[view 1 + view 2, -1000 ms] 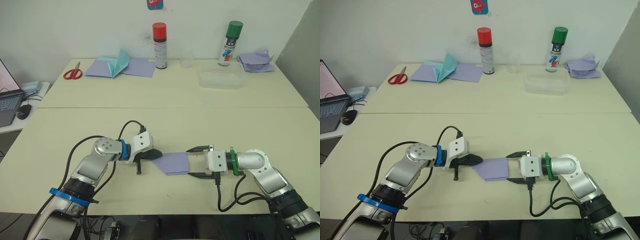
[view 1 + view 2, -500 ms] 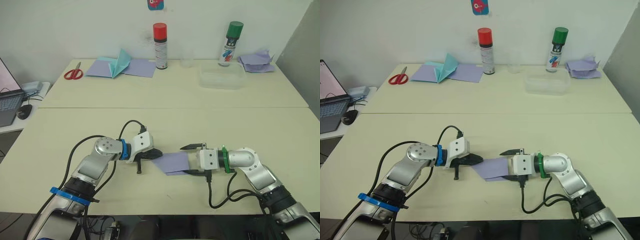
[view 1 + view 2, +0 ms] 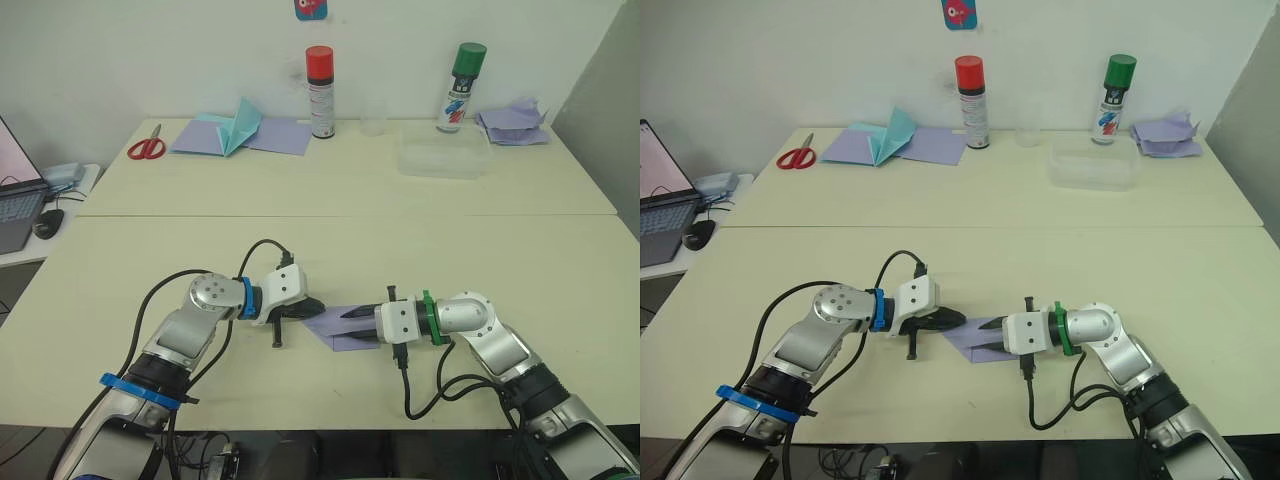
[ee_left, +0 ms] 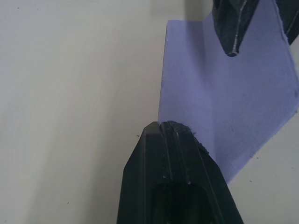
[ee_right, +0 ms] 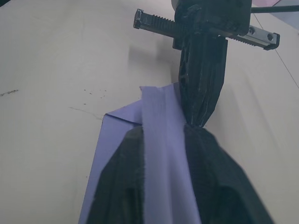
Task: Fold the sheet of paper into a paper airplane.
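Note:
The sheet of paper (image 3: 335,328), a pale lavender folded piece, lies near the table's front edge between my two grippers. My left gripper (image 3: 314,308) is shut, and its tip rests on the paper's left edge (image 4: 233,102). From the right, my right gripper (image 3: 350,316) reaches in over the sheet. It is closing on the sheet, and in the right wrist view a raised strip of the paper (image 5: 163,154) runs up between its two fingers (image 5: 126,158). The two gripper tips stand close together over the sheet.
At the back of the table are red scissors (image 3: 146,147), a teal paper plane (image 3: 236,124) on lavender sheets, a red-capped can (image 3: 320,90), a clear cup (image 3: 374,116), a green-capped can (image 3: 460,85), a clear tub (image 3: 443,158) and crumpled lavender paper (image 3: 512,122). A laptop (image 3: 14,205) sits far left.
My right gripper has slid left over the sheet and gone from open to partly closed on it. The left gripper has stayed in place.

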You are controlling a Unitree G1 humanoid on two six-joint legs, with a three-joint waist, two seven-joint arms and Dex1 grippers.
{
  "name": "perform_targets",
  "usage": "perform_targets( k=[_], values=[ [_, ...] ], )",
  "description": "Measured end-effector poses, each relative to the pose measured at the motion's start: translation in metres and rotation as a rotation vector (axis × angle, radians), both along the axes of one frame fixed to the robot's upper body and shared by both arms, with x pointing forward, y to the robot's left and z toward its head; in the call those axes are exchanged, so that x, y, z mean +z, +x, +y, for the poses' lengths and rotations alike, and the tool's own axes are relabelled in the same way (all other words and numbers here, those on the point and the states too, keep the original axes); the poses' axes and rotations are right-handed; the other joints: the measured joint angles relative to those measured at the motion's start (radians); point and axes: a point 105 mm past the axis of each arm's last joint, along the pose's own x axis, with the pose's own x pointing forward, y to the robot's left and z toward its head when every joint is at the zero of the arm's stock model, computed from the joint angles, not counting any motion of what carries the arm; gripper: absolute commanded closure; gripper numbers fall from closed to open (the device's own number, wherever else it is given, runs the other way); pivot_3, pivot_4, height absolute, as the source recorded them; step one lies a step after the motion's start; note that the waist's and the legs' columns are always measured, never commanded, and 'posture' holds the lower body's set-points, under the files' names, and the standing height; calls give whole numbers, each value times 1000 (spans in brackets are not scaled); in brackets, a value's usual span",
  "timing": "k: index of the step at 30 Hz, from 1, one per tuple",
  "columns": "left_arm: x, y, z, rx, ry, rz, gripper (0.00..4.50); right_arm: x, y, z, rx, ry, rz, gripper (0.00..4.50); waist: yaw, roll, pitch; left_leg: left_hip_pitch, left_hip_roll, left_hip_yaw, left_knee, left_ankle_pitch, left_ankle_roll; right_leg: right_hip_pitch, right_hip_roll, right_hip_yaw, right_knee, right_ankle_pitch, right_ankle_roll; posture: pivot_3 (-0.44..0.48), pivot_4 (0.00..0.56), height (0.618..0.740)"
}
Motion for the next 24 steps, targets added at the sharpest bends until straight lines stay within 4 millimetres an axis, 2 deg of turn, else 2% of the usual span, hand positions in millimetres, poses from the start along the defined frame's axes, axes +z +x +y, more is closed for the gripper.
perform_targets(
  k=[11,24],
  values=[
    [2,2,4,-47,36,-35,4500,5,12,4,-116,100,141,4483,-1,0,0,0,1,0,0,0,0,-1,1,0,0,0,0,0,150,740],
    [2,4,6,-68,47,-45,4500,-4,26,9,-186,46,77,4483,-14,1,-1,1,1,-1,0,0,0,0,1,0,1,0,0,0,150,740]
  ],
)
